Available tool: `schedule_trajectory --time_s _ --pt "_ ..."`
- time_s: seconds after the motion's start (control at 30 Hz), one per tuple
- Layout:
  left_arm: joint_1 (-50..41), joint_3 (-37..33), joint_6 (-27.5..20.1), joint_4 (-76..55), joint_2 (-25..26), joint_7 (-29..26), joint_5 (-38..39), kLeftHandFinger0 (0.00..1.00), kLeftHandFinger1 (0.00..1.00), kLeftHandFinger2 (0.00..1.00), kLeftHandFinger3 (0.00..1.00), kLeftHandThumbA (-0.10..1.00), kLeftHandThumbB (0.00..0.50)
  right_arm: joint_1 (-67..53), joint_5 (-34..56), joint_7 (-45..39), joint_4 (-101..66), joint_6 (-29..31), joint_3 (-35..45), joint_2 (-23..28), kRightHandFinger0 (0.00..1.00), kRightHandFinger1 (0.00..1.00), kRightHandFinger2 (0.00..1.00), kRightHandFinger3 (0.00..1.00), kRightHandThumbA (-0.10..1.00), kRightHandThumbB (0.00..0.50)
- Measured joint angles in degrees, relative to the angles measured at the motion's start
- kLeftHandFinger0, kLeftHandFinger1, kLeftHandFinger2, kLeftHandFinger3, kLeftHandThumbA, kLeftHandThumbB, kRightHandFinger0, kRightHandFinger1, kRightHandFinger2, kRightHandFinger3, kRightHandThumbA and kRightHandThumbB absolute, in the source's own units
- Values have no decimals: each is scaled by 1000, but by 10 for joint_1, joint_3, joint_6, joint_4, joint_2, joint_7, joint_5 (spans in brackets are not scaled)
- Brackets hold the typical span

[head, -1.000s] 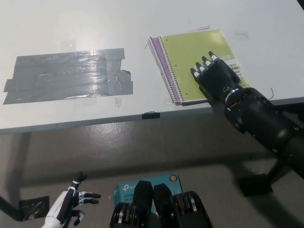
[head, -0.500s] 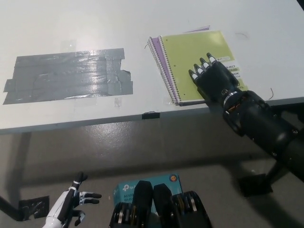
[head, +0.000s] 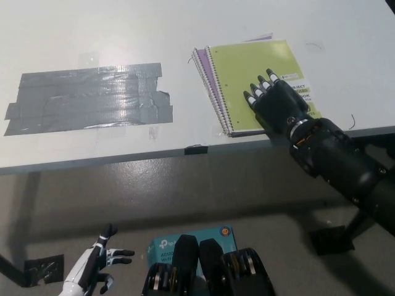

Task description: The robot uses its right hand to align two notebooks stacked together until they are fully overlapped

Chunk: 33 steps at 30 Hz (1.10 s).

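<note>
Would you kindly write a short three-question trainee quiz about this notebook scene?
1. True or false: the black right hand rests flat on the green notebook.
2. What peeks out along the green notebook's left edge? A) a purple notebook B) a red folder C) a pencil
3. Fill in: the white left hand hangs below the table, fingers spread, holding ____.

Key: 1 true; 2 A; 3 nothing.

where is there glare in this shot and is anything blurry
Head view: bright glare streaks across the grey duct-tape patch on the white table; the green spiral notebook and black right hand look sharp; the white left hand at lower left is slightly soft.
</note>
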<state>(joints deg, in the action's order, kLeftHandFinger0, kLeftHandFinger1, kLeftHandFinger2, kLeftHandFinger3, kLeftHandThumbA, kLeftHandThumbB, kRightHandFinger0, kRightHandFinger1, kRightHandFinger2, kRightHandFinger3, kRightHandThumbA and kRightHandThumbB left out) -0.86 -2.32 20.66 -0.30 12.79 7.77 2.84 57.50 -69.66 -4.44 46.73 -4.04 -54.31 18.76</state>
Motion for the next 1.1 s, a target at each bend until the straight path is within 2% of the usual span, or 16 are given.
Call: schedule_trajectory --time_s 0.1,0.13,0.17,0.33,0.37,0.43,0.7,0.73,0.83,0.97,1.1 --pt "0 0 0 0 0 0 0 610 656 612 1000 1000 500 1 -3 3 4 4 -1 1 1000 1000 1000 1000 1000 405" --pt "0 0 0 0 0 0 0 665 665 598 1000 1000 500 3 -5 7 9 7 -2 1 1000 1000 1000 1000 1000 415" --pt "0 0 0 0 0 0 0 670 666 597 1000 1000 500 5 -6 11 15 10 -3 1 1000 1000 1000 1000 1000 415" --pt "1 0 0 -2 1 0 0 679 685 616 1000 1000 500 20 -13 26 39 25 -13 0 1000 1000 1000 1000 1000 418" --pt "0 0 0 -3 1 0 0 660 698 663 1000 1000 500 21 -13 28 41 26 -15 0 1000 1000 1000 1000 1000 420" --pt "0 -1 0 -4 2 0 0 639 694 669 1000 1000 500 22 -15 34 41 31 -19 -1 1000 1000 1000 1000 1000 418" --pt "1 -4 0 -5 3 0 -1 683 710 645 1000 1000 500 28 -30 76 69 36 -40 -5 1000 1000 1000 1000 1000 418" --pt "1 -4 0 -5 3 0 -1 665 699 636 1000 1000 500 30 -30 80 74 37 -41 -7 1000 1000 1000 1000 1000 423" --pt "1 -4 1 -5 3 0 -1 701 721 658 1000 1000 500 31 -31 88 80 40 -42 -11 1000 1000 1000 1000 1000 423" --pt "1 -5 1 -5 4 0 -2 645 693 641 1000 1000 500 32 -32 92 79 42 -42 -12 1000 1000 1000 1000 1000 422" --pt "1 -5 1 -5 4 0 -2 678 705 660 1000 1000 500 32 -33 95 79 43 -42 -12 1000 1000 1000 1000 1000 429"
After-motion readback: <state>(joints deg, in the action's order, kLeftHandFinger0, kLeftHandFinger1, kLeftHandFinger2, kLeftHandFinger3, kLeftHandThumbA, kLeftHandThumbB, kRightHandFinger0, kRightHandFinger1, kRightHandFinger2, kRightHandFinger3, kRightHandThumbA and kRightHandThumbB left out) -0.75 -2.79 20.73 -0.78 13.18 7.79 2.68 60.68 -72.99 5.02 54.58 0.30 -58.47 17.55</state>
